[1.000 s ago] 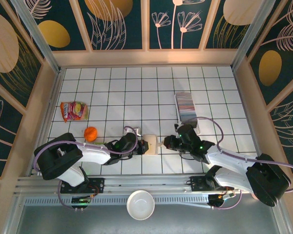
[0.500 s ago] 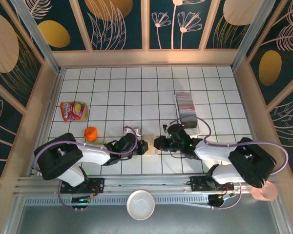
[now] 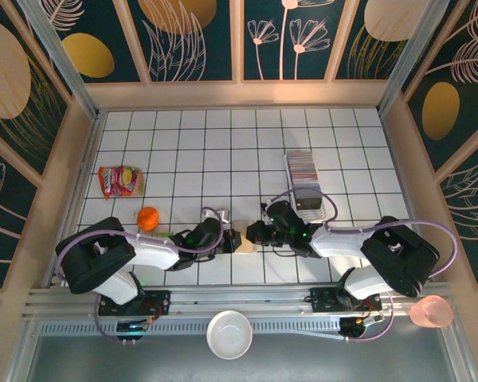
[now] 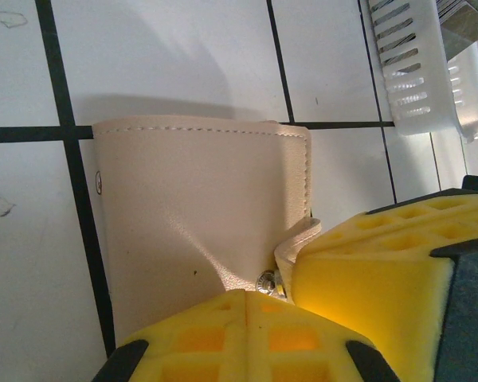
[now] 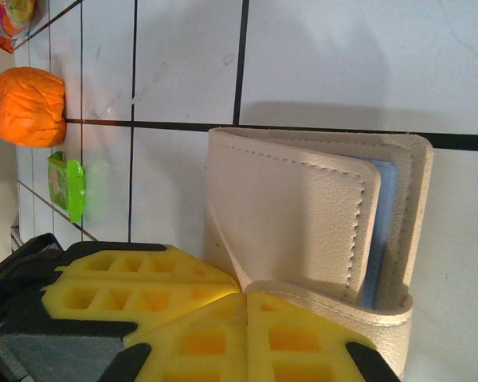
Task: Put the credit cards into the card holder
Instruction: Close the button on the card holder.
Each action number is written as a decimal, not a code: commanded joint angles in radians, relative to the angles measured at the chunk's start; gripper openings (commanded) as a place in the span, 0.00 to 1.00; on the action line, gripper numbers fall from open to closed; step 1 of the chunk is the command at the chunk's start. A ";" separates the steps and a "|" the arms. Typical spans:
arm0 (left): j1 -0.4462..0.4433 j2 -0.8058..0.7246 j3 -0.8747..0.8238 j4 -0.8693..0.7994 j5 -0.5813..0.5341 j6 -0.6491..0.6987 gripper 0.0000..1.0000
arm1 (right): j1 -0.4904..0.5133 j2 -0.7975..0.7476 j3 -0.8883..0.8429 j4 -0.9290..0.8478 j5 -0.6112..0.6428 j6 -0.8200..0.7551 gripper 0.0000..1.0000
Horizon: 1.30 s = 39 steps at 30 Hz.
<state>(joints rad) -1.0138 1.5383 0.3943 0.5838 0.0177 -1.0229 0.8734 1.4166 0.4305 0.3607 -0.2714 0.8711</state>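
Pictured on the tiled desk (image 3: 183,151): left end effector (image 4: 245,314) and right end effector (image 5: 245,330), both pinched together, against opposite edges of the card holder (image 4: 199,199) (credit cards (image 3: 301,165) racked well apart).

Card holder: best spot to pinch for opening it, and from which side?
Best bet: pinch the card holder by its loose snap flap, coming in low along the table from the open side. There the stitched edge stands off the body, bluish-grey inside showing, and the flap end curls up; the folded side offers no lip.

White tiled table (image 3: 183,135), dark floral walls (image 3: 199,40)
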 commanded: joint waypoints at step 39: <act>-0.001 -0.435 0.058 -0.447 -0.372 0.072 0.18 | 0.082 -0.074 0.210 -0.192 0.304 -0.133 0.63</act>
<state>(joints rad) -1.0138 1.2098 0.3706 0.3408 -0.1719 -1.0191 0.9520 1.4040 0.5327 0.2256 -0.0772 0.8288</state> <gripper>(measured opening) 0.147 0.512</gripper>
